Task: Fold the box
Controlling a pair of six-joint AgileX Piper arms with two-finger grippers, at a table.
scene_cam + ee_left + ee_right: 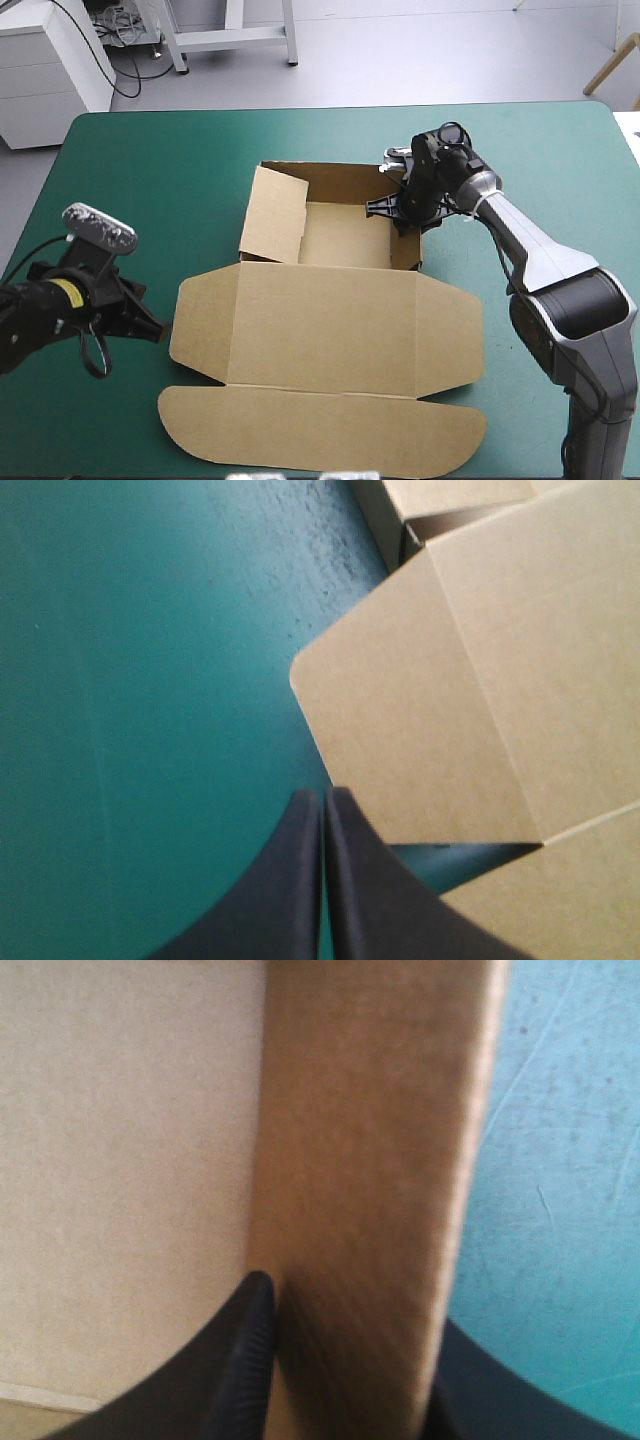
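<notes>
The brown box [320,320] lies in the middle of the teal-green table as a half-formed tray with its lid panel flat toward the near edge. The back and right walls stand upright, while the left wall flap [272,215] leans inward. My right gripper [405,212] is at the tray's right wall. In the right wrist view that gripper [350,1320] is closing on the wall [370,1160], one finger inside and one outside. My left gripper [158,330] is moving well above the table beside the lid's left side flap. Its fingers [323,810] are shut and hold nothing, just off the flap's rounded corner [430,730].
A long rounded tuck flap [320,428] lies flat near the table's front edge. The lid's right side flap [450,335] is also flat. Bare cover [130,170] stretches left of the box and along the far edge.
</notes>
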